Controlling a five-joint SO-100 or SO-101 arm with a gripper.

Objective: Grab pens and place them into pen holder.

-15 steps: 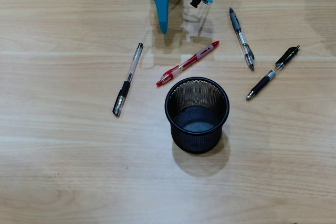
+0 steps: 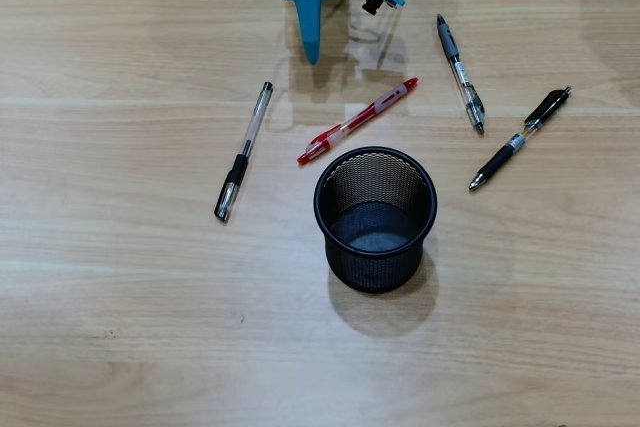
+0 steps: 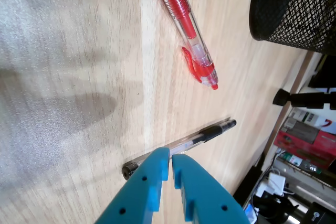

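Pens (image 2: 357,121) around pen holder (image 2: 375,218)

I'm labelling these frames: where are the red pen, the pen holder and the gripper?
red pen (image 2: 357,122), overhead view, middle of its barrel.
pen holder (image 2: 375,154), overhead view, far rim.
gripper (image 3: 170,157), wrist view, between the nearly closed blue fingertips.

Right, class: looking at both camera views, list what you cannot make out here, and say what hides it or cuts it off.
- Arm: overhead view, cut off by the top edge; only the hand shows.
- Clear pen: wrist view, its middle is hidden behind the hand.
- Pen holder: wrist view, cut by the top and right edges.
- Red pen: wrist view, one end cut off at the top.
- Grey and black pens: outside the wrist view.
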